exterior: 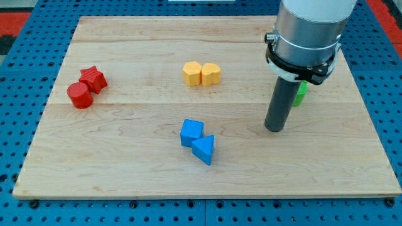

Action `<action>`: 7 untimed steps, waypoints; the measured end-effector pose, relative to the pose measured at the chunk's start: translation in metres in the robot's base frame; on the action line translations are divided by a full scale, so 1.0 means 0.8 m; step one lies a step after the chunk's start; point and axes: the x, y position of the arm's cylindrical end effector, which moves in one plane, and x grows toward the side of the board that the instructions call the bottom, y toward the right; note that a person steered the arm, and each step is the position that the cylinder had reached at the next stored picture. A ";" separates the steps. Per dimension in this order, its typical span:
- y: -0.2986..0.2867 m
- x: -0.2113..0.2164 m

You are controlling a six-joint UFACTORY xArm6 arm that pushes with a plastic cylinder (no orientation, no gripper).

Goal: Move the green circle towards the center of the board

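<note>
Green block (pixel 302 92) mostly behind rod (pixel 280 103)

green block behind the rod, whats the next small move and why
Probably bring my tip round to the view's right of the green block. The block is mostly hidden behind the rod, near the board's right side, and my tip sits on its lower left. The centre lies leftward, so pushing from the right would send it there.

A robotics lab bench: a pale wooden counter (pixel 125 182) lies on a blue perforated mounting plate (pixel 19 81) that frames it beyond the end effector (pixel 274 129), and the machined grey arm housing (pixel 308 31) rises directly above it.
</note>
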 end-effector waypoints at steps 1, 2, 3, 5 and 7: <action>0.000 0.000; 0.000 -0.002; 0.010 -0.002; 0.013 -0.007; 0.017 -0.004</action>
